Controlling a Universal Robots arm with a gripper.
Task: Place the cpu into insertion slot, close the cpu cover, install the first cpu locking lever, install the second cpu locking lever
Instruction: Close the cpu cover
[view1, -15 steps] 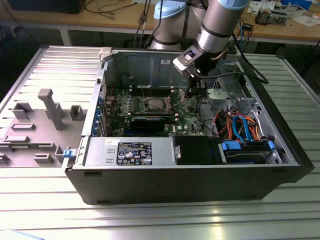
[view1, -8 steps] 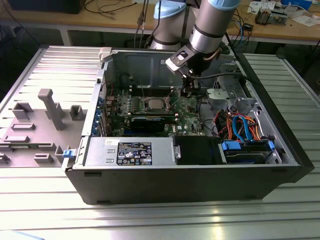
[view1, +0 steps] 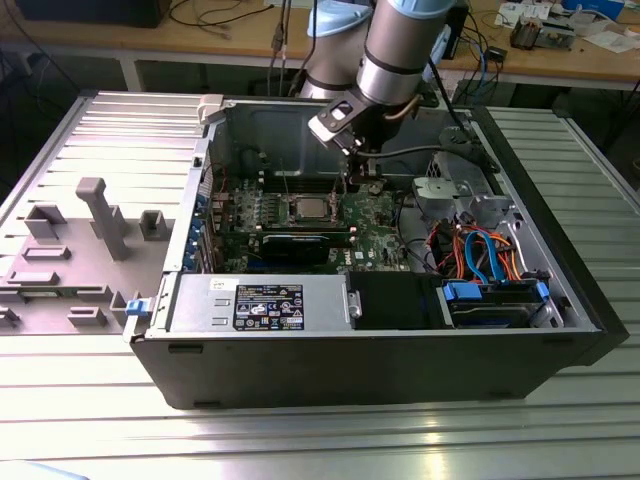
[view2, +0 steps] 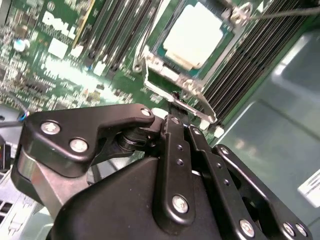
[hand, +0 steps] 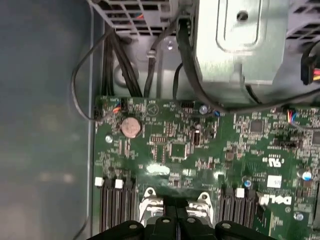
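Silver-grey, one cpu (view2: 192, 36) is framed by one cpu cover (view2: 148, 70) on the green board (view2: 65, 75); one gripper (view2: 181, 122) is closed, its tips just beside the cover.

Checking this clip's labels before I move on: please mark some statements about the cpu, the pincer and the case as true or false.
1. The cpu lies on the green board, framed by the cpu cover. True.
2. The pincer carries the cpu. False: the cpu lies on the board, apart from the pincer.
3. A round coin battery sits on the board. True.
4. The computer case is closed by a side panel. False: it lies open, with its inside in view.
5. The pincer is over the blue cables. False: it is at the edge of the cpu cover.
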